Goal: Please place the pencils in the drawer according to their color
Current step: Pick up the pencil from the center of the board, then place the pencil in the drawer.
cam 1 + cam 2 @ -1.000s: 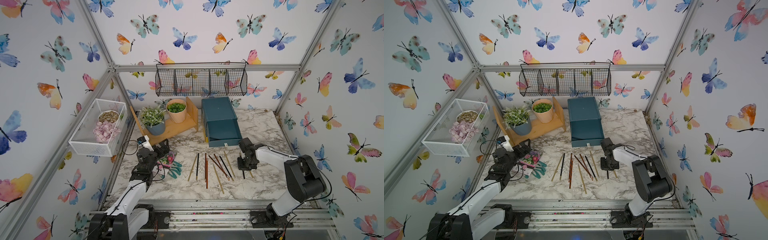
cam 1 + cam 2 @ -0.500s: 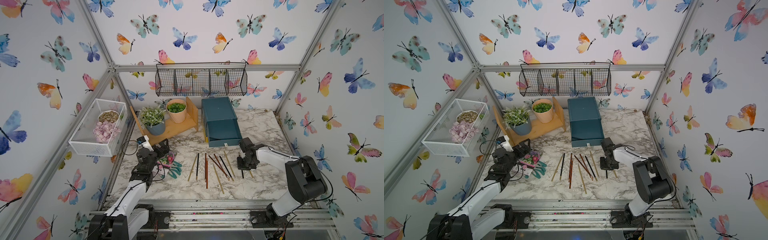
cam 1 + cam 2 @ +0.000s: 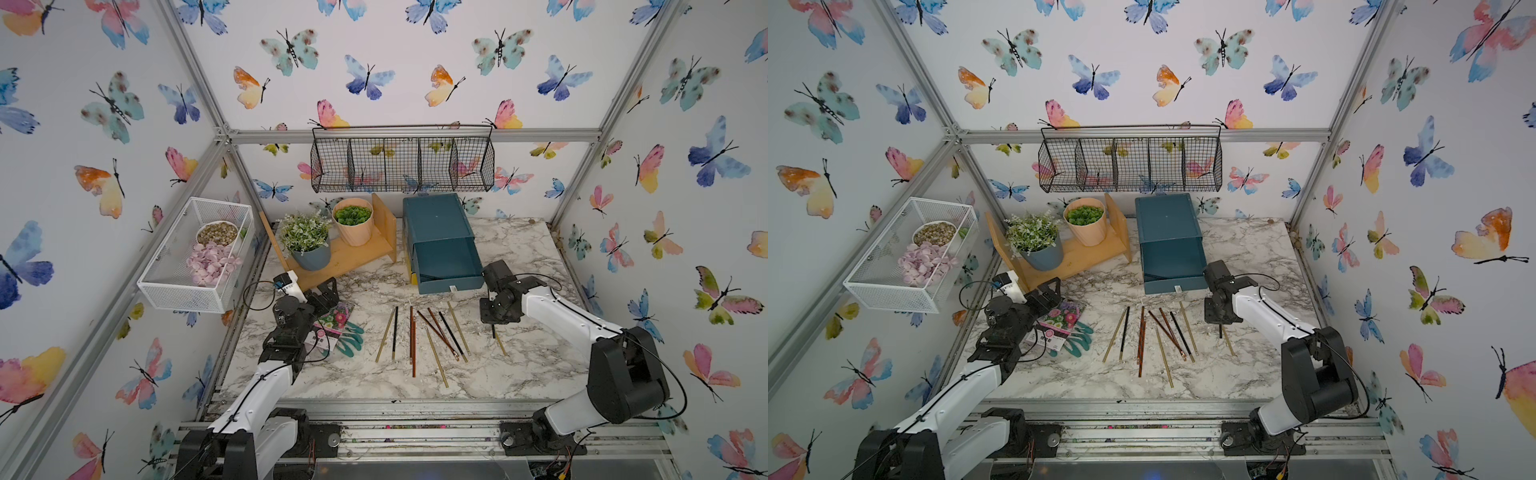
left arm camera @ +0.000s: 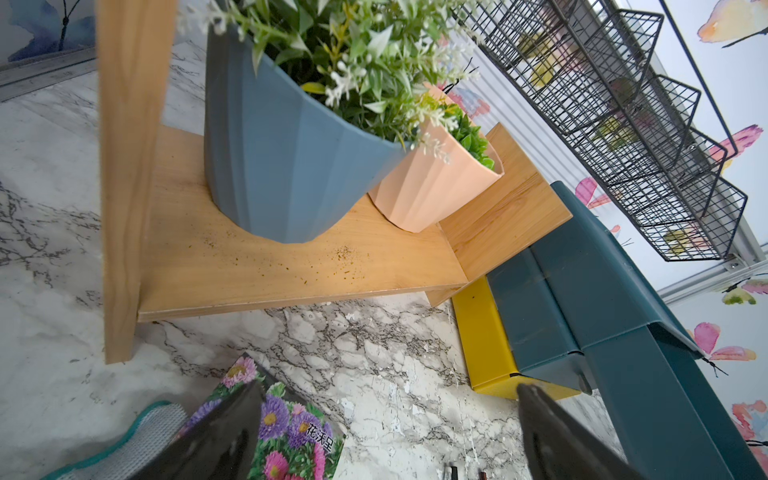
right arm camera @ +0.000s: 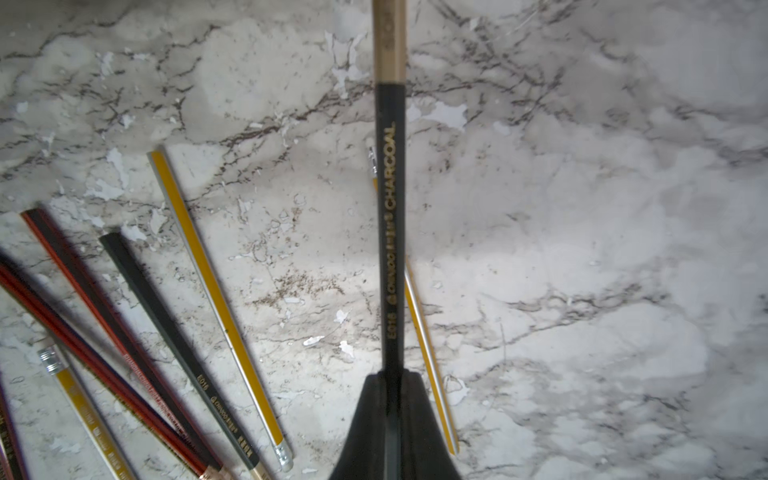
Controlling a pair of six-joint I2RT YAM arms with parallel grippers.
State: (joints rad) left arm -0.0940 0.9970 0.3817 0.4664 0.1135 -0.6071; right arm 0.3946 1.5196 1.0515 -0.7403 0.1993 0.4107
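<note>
Several pencils (image 3: 415, 336) (image 3: 1144, 336), black, reddish-brown and gold, lie fanned on the marble table in front of the drawer chest (image 3: 436, 224) (image 3: 1167, 224). One of its teal drawers (image 3: 446, 266) is pulled out. My right gripper (image 3: 494, 322) (image 3: 1220, 322) (image 5: 392, 386) hangs to the right of the fan. It is shut on a black pencil (image 5: 388, 228) (image 3: 493, 331) held just above the table. A gold pencil (image 5: 419, 316) lies under it. My left gripper (image 3: 326, 291) (image 3: 1048, 291) (image 4: 388, 388) stands open and holds nothing, above a seed packet (image 4: 291, 432).
The seed packet (image 3: 334, 322) rests on teal gloves (image 3: 351, 338) at the left. A wooden stand (image 3: 349, 257) with two plant pots stands left of the chest. A black wire basket (image 3: 403, 164) hangs on the back wall and a white mesh basket (image 3: 195, 257) on the left wall.
</note>
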